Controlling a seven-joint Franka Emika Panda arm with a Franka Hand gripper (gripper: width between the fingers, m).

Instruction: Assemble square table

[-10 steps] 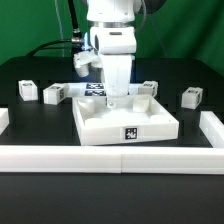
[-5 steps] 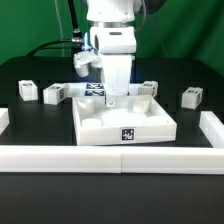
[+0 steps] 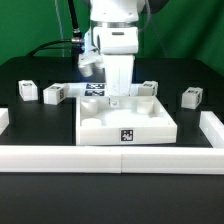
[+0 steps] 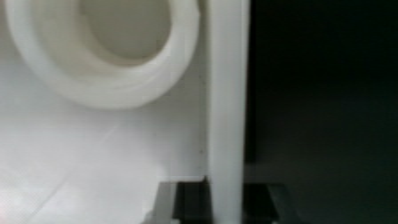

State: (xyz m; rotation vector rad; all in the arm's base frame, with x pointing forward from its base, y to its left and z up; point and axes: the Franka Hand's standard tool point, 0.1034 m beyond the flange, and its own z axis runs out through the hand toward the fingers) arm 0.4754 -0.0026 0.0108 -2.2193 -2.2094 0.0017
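Table top (image 3: pixel 100 130) sits central, leg blocks (image 3: pixel 53 94) loose behind it. Claw (image 3: pixel 118 98) looks clamped on its far rim. Likely step: positioning the top. Next calls for a level slide without tilting.

Smooth matt white plastic square table (image 3: pixel 100 133)

A white square table top (image 3: pixel 100 131) carries a black-and-white square tag (image 3: pixel 129 135) on its side wall. White leg blocks (image 3: pixel 54 95) bear similar black-and-white patterned tags. The bench (image 3: pixel 40 125) is black, the border rails (image 3: pixel 100 158) white, the backdrop (image 3: pixel 30 25) green, the arm (image 3: pixel 118 40) white.
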